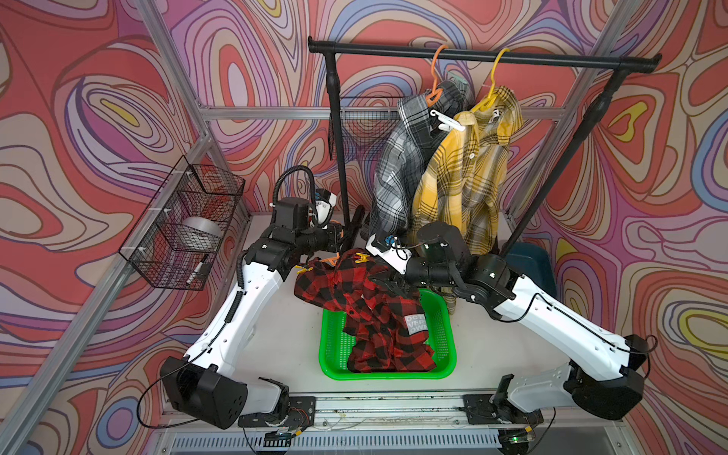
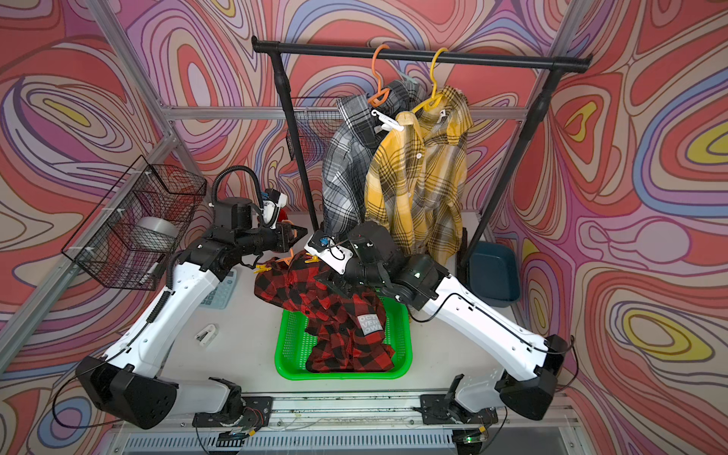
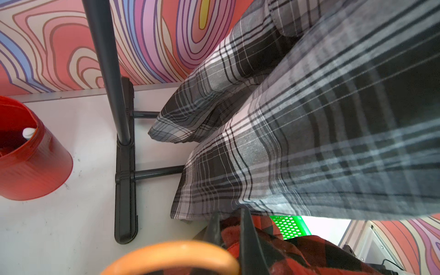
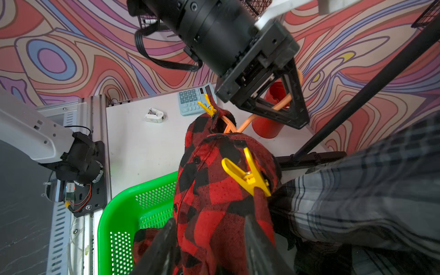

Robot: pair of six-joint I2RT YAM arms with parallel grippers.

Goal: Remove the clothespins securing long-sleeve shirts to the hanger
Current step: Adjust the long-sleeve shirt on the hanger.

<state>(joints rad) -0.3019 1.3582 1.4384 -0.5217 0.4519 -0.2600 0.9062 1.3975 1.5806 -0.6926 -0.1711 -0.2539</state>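
Note:
A red-and-black shirt (image 1: 366,311) hangs from an orange hanger (image 4: 247,121) over the green basket (image 1: 335,346), its lower part lying in it. My left gripper (image 4: 295,116) is shut on that hanger's hook (image 3: 171,254). Two yellow clothespins (image 4: 245,173) (image 4: 208,107) pinch the shirt's shoulders. My right gripper (image 4: 210,221) is open just below the nearer pin, a finger on each side of the bunched red cloth. The grey plaid shirt (image 1: 394,177) and yellow plaid shirt (image 1: 465,169) hang on the rack; a white clothespin (image 1: 447,120) sits at the yellow shirt's shoulder.
The black rack (image 1: 472,55) stands at the back, its post and foot (image 3: 123,152) close to my left gripper. A red cup (image 3: 28,162), a calculator (image 2: 220,293) and a small white item (image 2: 207,335) lie left. A wire basket (image 1: 185,228) hangs left; a blue bin (image 2: 492,275) sits right.

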